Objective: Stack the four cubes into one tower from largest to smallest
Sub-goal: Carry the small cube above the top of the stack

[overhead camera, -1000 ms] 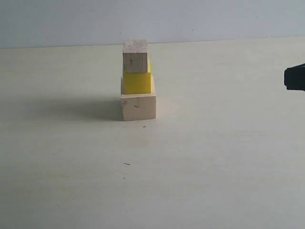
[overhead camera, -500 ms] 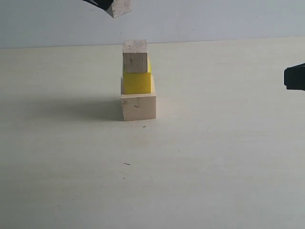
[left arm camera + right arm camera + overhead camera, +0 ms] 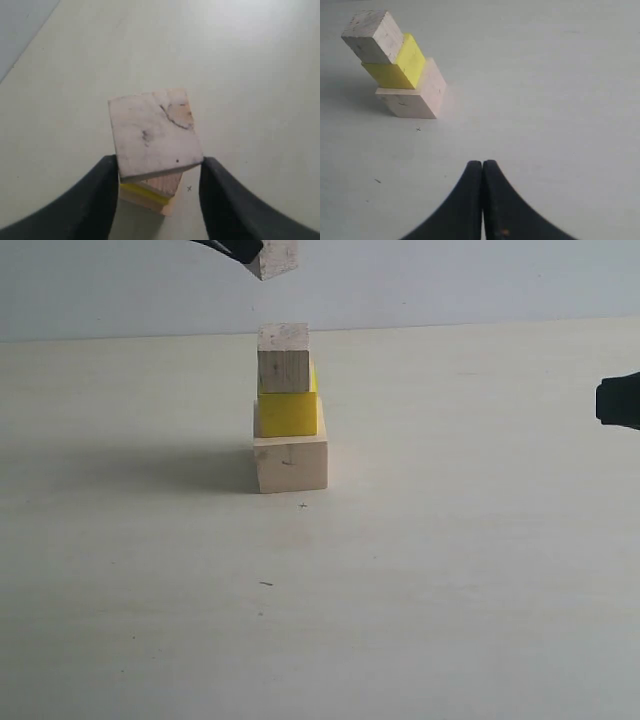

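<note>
On the table (image 3: 450,590) the large cube (image 3: 290,464) carries the yellow cube (image 3: 288,414), and the medium cube (image 3: 283,358) sits on that. My left pincer (image 3: 159,169) is clamped on the small cube (image 3: 155,132), which hangs above the medium cube, apart from it. My right pincer (image 3: 482,167) is pressed together, empty, well off to the side.

No text, label, brand or number can be read on any surface. A tiny cross-shaped mark (image 3: 303,505) is seen on the table (image 3: 450,590), in its far half and just in front of the large wood cube (image 3: 290,465). A small dark smudge is seen on that cube's front face, but no character can be made out in it.
</note>
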{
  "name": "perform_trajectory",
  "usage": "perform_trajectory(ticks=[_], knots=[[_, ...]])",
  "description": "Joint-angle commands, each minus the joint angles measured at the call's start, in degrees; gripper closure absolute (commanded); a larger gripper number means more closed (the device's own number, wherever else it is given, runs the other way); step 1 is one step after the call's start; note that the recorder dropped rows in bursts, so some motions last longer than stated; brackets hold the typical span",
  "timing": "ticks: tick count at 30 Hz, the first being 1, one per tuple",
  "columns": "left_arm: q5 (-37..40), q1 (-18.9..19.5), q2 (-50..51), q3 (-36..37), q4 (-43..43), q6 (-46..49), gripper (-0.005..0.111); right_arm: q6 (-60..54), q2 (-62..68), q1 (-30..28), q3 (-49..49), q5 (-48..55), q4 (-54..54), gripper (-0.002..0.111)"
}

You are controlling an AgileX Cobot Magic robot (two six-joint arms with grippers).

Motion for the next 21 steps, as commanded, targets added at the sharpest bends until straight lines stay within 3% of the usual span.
perform_trajectory(ticks=[1, 8, 21], knots=[[-0.12, -0.39, 0.06, -0.47, 0.23, -13.92, 0.107, 0.22, -0.28, 0.06, 0.24, -1.18, -0.09, 0.108], [-0.12, -2.65, 0.29, -0.47, 5.97, -19.47, 0.107, 0.22, -0.28, 0.06, 0.24, -1.79, -0.23, 0.108], [-0.12, -3.19, 2.81, -0.47, 3.69, -12.04, 0.107, 0.22, -0.28, 0.06, 0.24, -1.79, -0.23, 0.108]])
